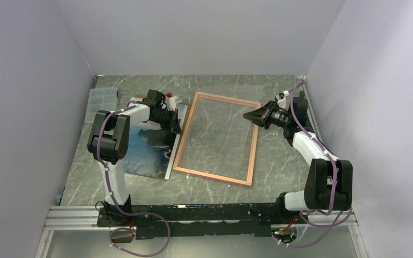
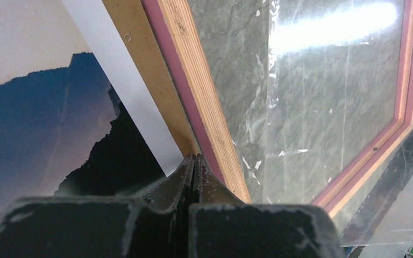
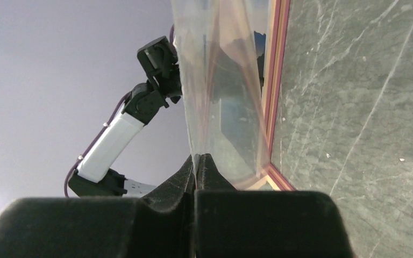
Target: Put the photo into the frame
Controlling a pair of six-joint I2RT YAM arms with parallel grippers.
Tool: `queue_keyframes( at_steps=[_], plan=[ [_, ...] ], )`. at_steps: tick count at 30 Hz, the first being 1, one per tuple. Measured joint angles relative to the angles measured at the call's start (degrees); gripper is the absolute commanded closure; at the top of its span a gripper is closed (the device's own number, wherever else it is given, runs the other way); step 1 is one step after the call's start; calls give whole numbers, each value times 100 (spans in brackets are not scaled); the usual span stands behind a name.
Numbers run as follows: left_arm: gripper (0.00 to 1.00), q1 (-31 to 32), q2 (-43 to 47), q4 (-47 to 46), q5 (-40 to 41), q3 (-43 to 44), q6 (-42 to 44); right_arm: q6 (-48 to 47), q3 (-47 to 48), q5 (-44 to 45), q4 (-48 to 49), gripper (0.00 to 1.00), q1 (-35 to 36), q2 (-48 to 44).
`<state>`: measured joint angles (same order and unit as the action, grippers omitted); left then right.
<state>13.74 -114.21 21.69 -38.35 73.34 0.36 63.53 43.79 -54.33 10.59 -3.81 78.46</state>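
The green marbled desk carries the frame, which lies at its middle, tan side up. The photo lies just left of it, under the left arm. A brown backing board shows between the photo's white margin and the frame's left rail. A clear plastic box sits far left. The right jaws are clamped on the clear pane. The left jaws are pressed together at the photo's edge; any hold on it cannot be told

Robot lab booth: blank walls, marbled tabletop.
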Motion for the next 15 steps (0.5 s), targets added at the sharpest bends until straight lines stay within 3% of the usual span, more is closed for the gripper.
queue_keyframes(
  at_steps=[15],
  plan=[
    [97, 70, -7, 4, 7, -28, 37, -468, 114, 431, -236, 100, 166, 256]
  ],
)
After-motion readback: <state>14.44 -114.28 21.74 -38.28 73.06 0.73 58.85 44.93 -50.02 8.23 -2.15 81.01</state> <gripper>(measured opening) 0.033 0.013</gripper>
